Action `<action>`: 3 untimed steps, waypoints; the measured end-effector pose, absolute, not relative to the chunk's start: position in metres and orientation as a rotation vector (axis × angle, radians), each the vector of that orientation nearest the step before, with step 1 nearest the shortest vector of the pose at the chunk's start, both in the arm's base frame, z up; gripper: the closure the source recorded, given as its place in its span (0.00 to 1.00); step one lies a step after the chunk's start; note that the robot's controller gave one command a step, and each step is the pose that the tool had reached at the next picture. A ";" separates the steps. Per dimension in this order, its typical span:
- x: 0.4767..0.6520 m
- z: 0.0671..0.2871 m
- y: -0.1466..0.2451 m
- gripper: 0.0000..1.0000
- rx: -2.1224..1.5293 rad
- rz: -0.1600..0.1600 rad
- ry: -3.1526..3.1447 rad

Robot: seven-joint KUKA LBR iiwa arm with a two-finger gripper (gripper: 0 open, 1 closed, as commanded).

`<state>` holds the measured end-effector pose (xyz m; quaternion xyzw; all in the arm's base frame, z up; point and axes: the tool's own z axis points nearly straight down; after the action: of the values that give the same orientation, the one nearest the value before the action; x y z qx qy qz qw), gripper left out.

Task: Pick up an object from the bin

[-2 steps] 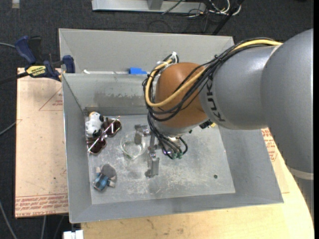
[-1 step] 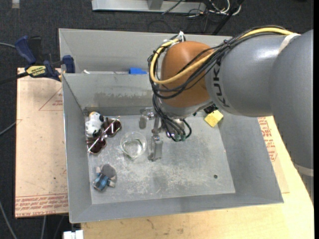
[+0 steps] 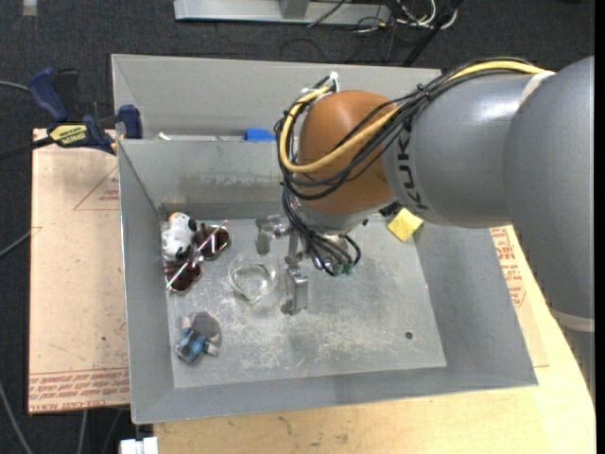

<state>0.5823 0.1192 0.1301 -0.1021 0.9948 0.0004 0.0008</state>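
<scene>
My gripper [image 3: 281, 265] hangs low over the middle of the bin floor, under the orange wrist cover. Its two fingers stand apart, open, one toward the back wall and one toward the front. A small clear glass cup [image 3: 250, 281] lies on the floor just left of the gap between the fingers, close to them; nothing is held. Further left, red-tinted sunglasses [image 3: 200, 256] lie next to a small white toy figure [image 3: 177, 234].
A small blue and grey thing [image 3: 196, 338] lies near the front left corner. A yellow block [image 3: 405, 224] sits at the right, beside the arm. The arm and its cables hide the back middle of the bin.
</scene>
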 end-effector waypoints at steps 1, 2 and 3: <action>0.581 0.084 0.117 0.00 0.044 0.002 3.139; 0.577 0.073 0.128 1.00 -0.272 0.003 3.121; 0.577 0.073 0.128 1.00 -0.272 0.003 3.121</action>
<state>0.5773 0.1276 0.0730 -0.0869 0.9962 0.0011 0.0042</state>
